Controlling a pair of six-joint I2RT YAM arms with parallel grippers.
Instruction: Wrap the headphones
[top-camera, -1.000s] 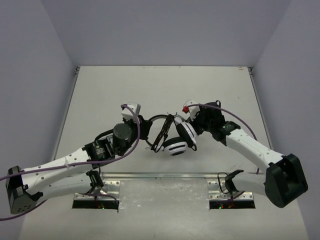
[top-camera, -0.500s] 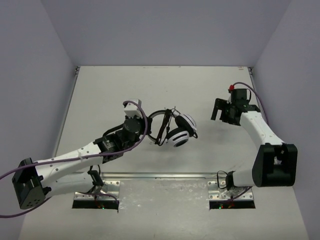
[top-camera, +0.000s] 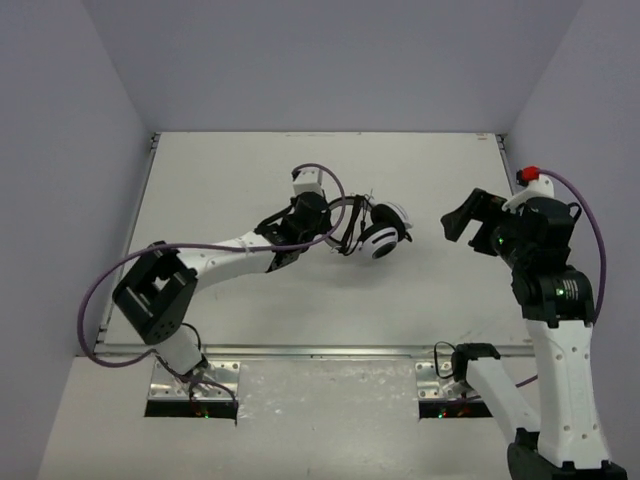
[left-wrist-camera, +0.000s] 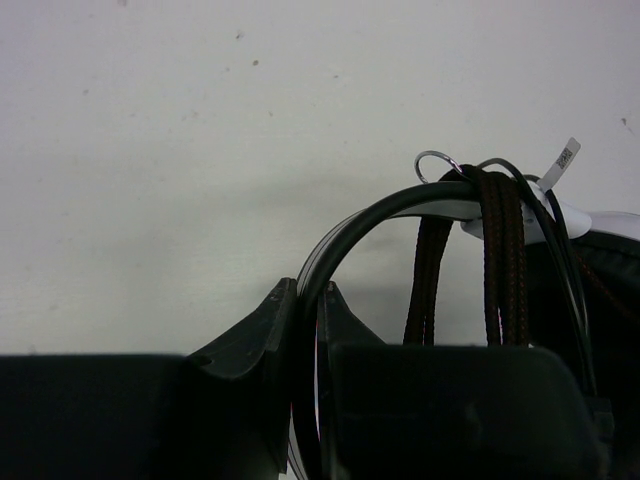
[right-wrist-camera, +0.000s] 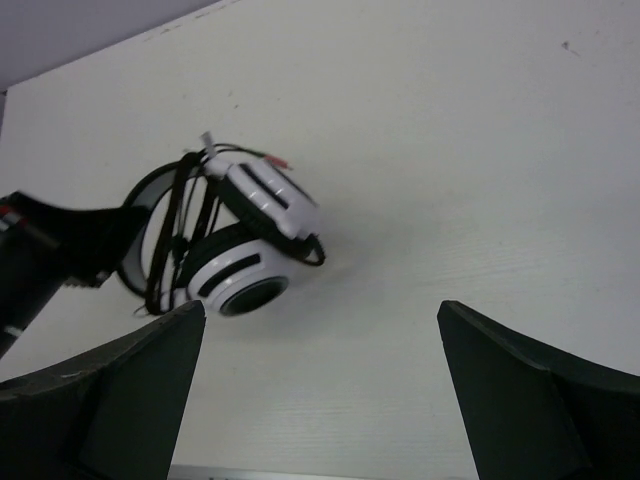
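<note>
Since cable (left-wrist-camera: 500, 240) lies looped round black headband (left-wrist-camera: 380, 205), my left gripper (left-wrist-camera: 300, 310) pinches that band, jaws clamped on it, to carry headphones (top-camera: 380, 232) toward back right and lower them; earcups (right-wrist-camera: 245, 275) on or just above surface, cannot tell which; right gripper (top-camera: 468, 222) hangs well apart, jaws spread, nothing between; my guess: coils done, loose end may need tucking.

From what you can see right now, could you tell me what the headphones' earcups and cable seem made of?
The round white earcups look like smooth hard plastic, slightly glossy. The dark cable wound over the headband looks fabric-braided: woven texture.
</note>
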